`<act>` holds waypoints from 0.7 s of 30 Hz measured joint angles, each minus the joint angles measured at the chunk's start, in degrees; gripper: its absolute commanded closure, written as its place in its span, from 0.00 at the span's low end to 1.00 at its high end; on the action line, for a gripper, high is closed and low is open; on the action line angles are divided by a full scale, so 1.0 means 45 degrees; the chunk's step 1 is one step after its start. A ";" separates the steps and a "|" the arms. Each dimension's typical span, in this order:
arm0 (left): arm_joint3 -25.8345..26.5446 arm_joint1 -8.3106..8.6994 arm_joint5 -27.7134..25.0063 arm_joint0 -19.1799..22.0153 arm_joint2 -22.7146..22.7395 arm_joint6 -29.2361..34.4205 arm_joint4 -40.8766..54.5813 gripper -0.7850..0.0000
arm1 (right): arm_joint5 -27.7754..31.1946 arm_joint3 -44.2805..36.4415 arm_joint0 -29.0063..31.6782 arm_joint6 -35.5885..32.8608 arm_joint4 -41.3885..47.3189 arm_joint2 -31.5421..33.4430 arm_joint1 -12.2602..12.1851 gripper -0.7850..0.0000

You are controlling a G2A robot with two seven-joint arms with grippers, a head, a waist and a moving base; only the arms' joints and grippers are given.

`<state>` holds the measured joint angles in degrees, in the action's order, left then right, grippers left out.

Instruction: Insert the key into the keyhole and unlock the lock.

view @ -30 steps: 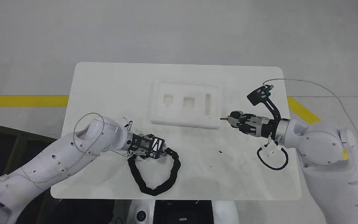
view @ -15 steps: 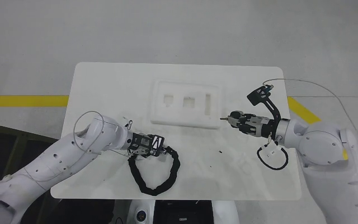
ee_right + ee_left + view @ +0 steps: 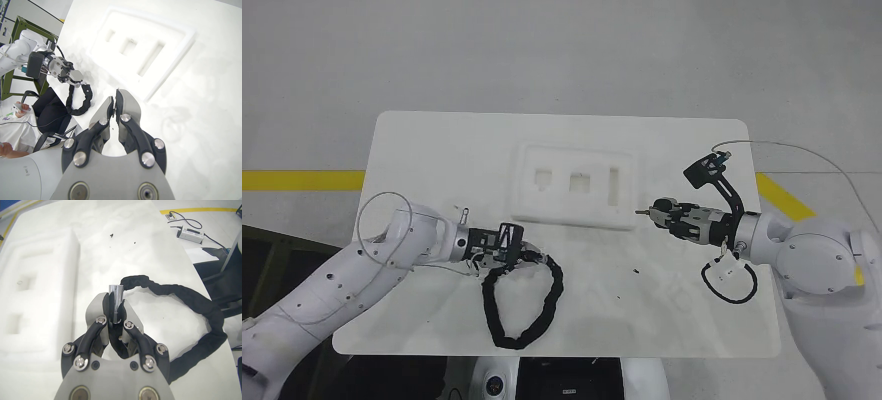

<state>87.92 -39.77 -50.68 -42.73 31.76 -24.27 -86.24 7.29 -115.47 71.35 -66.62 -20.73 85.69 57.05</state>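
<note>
Left gripper [image 3: 115, 300], at 8 o'clock on the surface [image 3: 692, 300], pinches the lock [image 3: 115, 293]; right gripper [image 3: 114, 100], at 3 o'clock, pinches the key [image 3: 644, 212] well apart, so I judge insertion and turning remain.

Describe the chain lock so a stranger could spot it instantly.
On the white table, look between the white foam tray and the robot, on its left side. The chain lock lies in a loop, its silver cylinder clamped in the left pincer. Its black fabric sleeve sets it apart from the white tray.
</note>
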 measured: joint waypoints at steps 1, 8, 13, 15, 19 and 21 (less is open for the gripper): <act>0.0019 0.0037 0.0128 -0.0079 0.0076 -0.0347 -0.0221 1.00 | 0.0000 -0.0001 0.0001 0.0000 0.0000 -0.0001 0.0000 1.00; -0.0025 0.0206 0.0901 -0.0604 0.0626 -0.2920 -0.0930 1.00 | 0.0038 -0.0170 0.0113 0.0363 0.1229 -0.0774 0.0060 1.00; -0.0067 0.0098 0.0954 -0.0494 0.0707 -0.3418 -0.1528 1.00 | -0.0122 -0.0243 -0.0234 0.0393 0.1902 -0.1622 0.0127 1.00; -0.0224 -0.0023 0.0995 -0.0388 0.0694 -0.3685 -0.1470 1.00 | -0.0266 -0.0266 -0.0397 0.0439 0.1990 -0.2065 0.0164 1.00; -0.0589 -0.0325 0.1163 -0.0111 0.0581 -0.3728 -0.1375 1.00 | -0.0463 -0.0301 -0.0712 0.0541 0.2173 -0.2914 0.0246 1.00; -0.0797 -0.0516 0.1281 -0.0013 0.0477 -0.3730 -0.1205 1.00 | -0.0580 -0.0305 -0.0923 0.0618 0.2169 -0.3350 0.0294 1.00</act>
<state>84.34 -42.10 -44.92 -42.78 33.91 -41.06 -91.66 4.68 -116.84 67.19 -63.84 -10.97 70.62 58.38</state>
